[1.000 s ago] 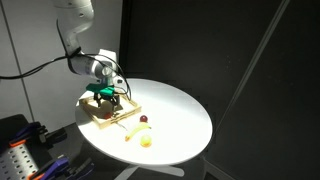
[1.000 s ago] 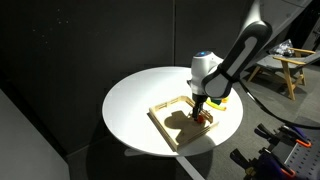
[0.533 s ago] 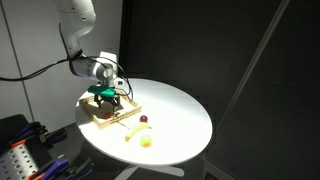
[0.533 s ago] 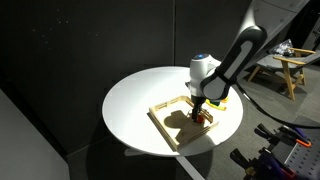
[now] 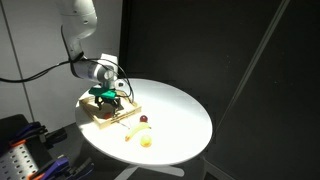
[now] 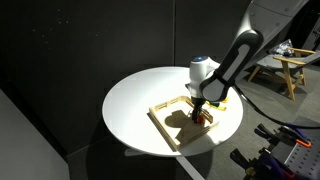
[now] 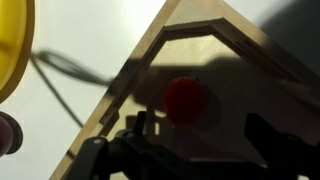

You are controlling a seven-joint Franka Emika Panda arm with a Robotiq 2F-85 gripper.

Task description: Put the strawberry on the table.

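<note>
The strawberry (image 7: pixel 186 100) is a small bright red piece lying inside the shaded wooden tray (image 7: pixel 150 52). In the wrist view my gripper (image 7: pixel 200 137) comes in from the bottom, and its two dark fingers (image 7: pixel 135 132) stand wide apart with the strawberry just ahead of the gap. It is open and holds nothing. In both exterior views the gripper (image 5: pixel 108 98) (image 6: pixel 200 110) hangs low over the tray (image 5: pixel 98 115) (image 6: pixel 168 127), which rests on the round white table (image 5: pixel 175 105) (image 6: pixel 135 100). A red spot, the strawberry (image 6: pixel 201 118), shows under the fingers.
A dark maroon round fruit (image 5: pixel 143 119) (image 7: pixel 7 132) and a pale yellow fruit (image 5: pixel 146 141) lie on the table beside the tray. A yellow fruit (image 6: pixel 218 100) (image 7: pixel 12 45) lies next to the tray's far side. A cable (image 7: pixel 60 75) crosses the tabletop.
The upper arm has shifted slightly. The gripper stays low over the tray with its fingers apart, and the strawberry has not moved.
</note>
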